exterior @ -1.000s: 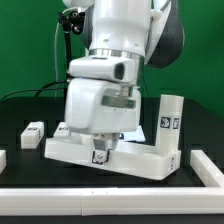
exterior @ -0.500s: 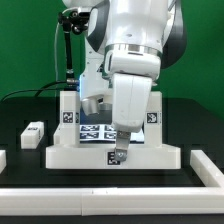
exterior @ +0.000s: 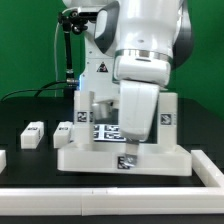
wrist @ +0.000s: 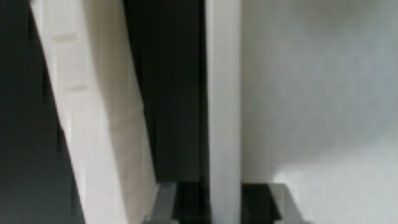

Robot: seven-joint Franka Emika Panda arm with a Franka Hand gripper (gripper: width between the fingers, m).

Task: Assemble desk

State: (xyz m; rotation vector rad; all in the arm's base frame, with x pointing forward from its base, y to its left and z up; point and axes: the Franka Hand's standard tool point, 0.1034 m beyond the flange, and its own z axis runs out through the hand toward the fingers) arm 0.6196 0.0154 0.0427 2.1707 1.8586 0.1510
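The white desk top (exterior: pixel 90 158) lies on the black table with its raised rim toward the camera. Two square post legs stand upright on its far corners, one on the exterior view's left (exterior: pixel 87 108) and one on the right (exterior: pixel 166 113) with a tag. My gripper (exterior: pixel 126 148) points down and is shut on the desk top's near rim, just above a tag (exterior: pixel 126 162). In the wrist view the white rim (wrist: pixel 222 100) runs between my two dark fingers (wrist: pixel 180 203), with my gripper (wrist: pixel 222 198) closed on it. Two loose tagged legs (exterior: pixel 32 133) (exterior: pixel 68 132) lie at the left.
A low white rail (exterior: pixel 110 195) borders the table's front, with further rail pieces at the right (exterior: pixel 210 166) and the left edge (exterior: pixel 3 158). Black-and-white tags (exterior: pixel 104 130) show behind my arm. The robot's base and cables stand at the back.
The desk top has swung from a slanted pose to square with the front rail and slid toward the exterior view's right, my gripper with it. A second loose leg has come into view.
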